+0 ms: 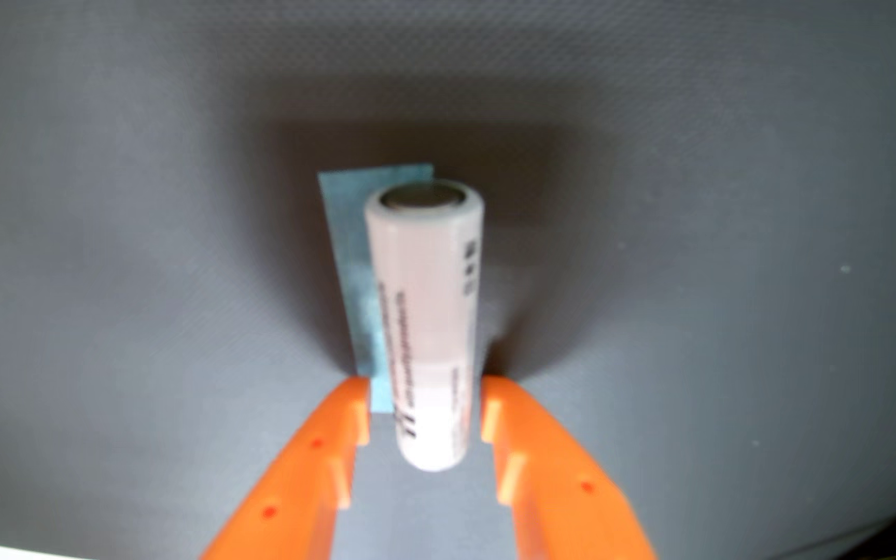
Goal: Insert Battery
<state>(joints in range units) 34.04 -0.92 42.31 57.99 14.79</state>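
Orange printed fingers come up from the bottom edge of the wrist view, one on each side of a white cylindrical battery. So the end effector is spread around the lower part of the cell, with small gaps showing on both sides, more on the left; I'd call it released, not gripping. The right tip sits really close to the wrap, but I can't honestly say it's touching.

The battery lies lengthwise up the middle of the picture, dark flat metal end cap tipped toward the camera, with black print down its side that's too blurry to read. Under its left side there's a strip of light blue tape stuck to the dark grey textured mat covering the desk. A shadow rings the battery and the fingertips. A bit of white shows at the bottom left corner.
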